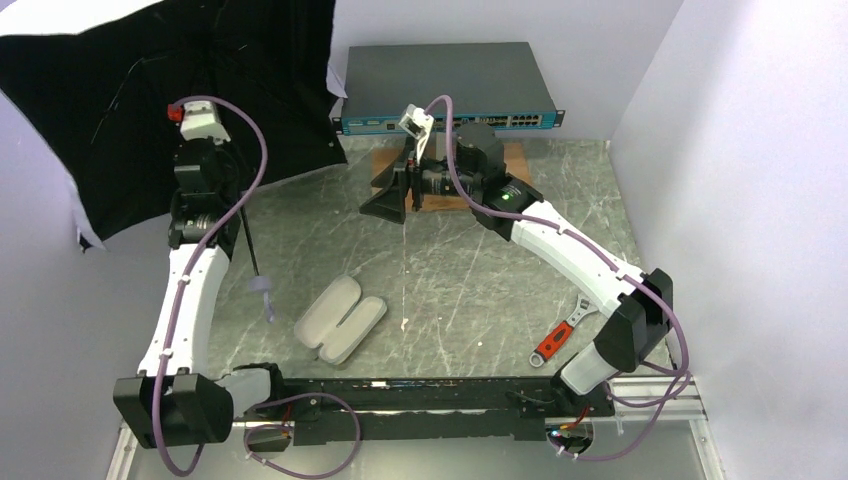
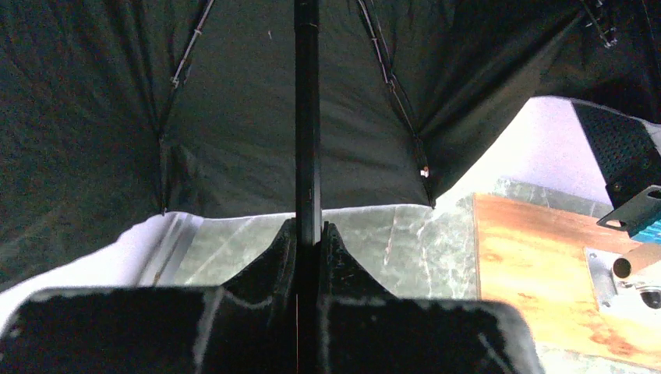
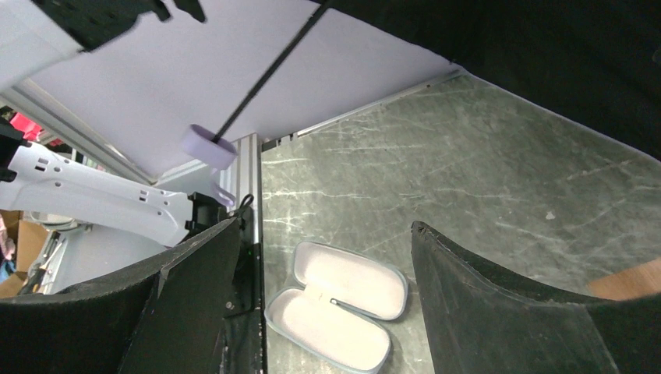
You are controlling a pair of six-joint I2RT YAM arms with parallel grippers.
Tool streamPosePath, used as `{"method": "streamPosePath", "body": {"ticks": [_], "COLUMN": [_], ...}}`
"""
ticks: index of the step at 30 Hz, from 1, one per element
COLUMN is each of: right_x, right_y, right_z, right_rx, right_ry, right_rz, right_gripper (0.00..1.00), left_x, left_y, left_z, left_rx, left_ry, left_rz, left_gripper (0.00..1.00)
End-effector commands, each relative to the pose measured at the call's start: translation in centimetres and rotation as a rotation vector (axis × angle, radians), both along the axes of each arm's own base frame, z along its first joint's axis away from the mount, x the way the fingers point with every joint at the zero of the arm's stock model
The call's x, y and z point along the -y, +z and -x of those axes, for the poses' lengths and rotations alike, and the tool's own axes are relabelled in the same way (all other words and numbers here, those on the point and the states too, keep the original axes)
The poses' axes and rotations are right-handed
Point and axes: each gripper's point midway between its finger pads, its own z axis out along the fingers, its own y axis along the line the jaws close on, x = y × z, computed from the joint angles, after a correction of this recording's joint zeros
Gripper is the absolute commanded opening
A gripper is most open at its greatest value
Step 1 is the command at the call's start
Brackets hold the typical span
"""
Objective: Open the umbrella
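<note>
The umbrella (image 1: 120, 100) stands open at the back left, its black inside facing me and a white edge showing. Its thin black shaft (image 1: 250, 250) slants down to the small pale handle (image 1: 262, 290) above the table. My left gripper (image 1: 222, 165) is shut on the shaft (image 2: 306, 117), with the spread canopy (image 2: 195, 117) right ahead of it in the left wrist view. My right gripper (image 1: 400, 185) is open and empty at the back centre, apart from the umbrella. The right wrist view shows the handle (image 3: 209, 146) and the canopy edge (image 3: 546, 54).
An open cream clamshell case (image 1: 340, 318) lies near the front centre and also shows in the right wrist view (image 3: 335, 308). A network switch (image 1: 445, 85) and a wooden board (image 1: 515, 160) sit at the back. A red-handled wrench (image 1: 560, 335) lies front right. Walls close both sides.
</note>
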Motion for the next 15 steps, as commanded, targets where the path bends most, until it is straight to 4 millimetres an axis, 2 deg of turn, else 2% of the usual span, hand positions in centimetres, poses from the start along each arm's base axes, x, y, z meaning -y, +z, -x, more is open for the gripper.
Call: {"method": "streamPosePath", "body": {"ticks": [1, 3, 5, 10, 12, 13, 14, 15], "right_x": [0.8, 0.9, 0.9, 1.4, 1.7, 1.9, 2.0, 2.1], "right_y": [1.6, 1.5, 1.3, 0.5, 0.1, 0.1, -0.1, -0.3], "right_z": [0.5, 0.5, 0.5, 0.7, 1.0, 1.2, 1.3, 1.5], "right_rx": [0.058, 0.059, 0.057, 0.056, 0.051, 0.052, 0.051, 0.053], "right_ry": [-0.005, -0.007, -0.006, -0.011, -0.013, -0.013, -0.014, -0.012], "right_rz": [-0.017, -0.013, -0.008, 0.01, 0.02, 0.023, 0.028, 0.032], "right_gripper": [0.82, 0.82, 0.82, 0.82, 0.82, 0.82, 0.82, 0.82], "left_x": [1.2, 1.2, 0.7, -1.6, -3.5, -3.8, -4.2, -4.6], "left_y": [9.3, 9.6, 8.6, 1.9, -1.1, -2.2, -3.4, -4.5], "left_z": [-1.3, -1.6, -2.1, -3.0, -2.6, -2.4, -2.1, -1.8], "left_rx": [0.367, 0.399, 0.389, 0.261, 0.202, 0.177, 0.146, 0.117], "left_ry": [-0.104, -0.133, -0.13, -0.099, -0.073, -0.083, -0.094, -0.11], "left_rz": [-0.209, -0.208, -0.174, -0.083, -0.041, -0.023, -0.021, -0.031], "left_gripper": [0.0, 0.0, 0.0, 0.0, 0.0, 0.03, 0.12, 0.27]}}
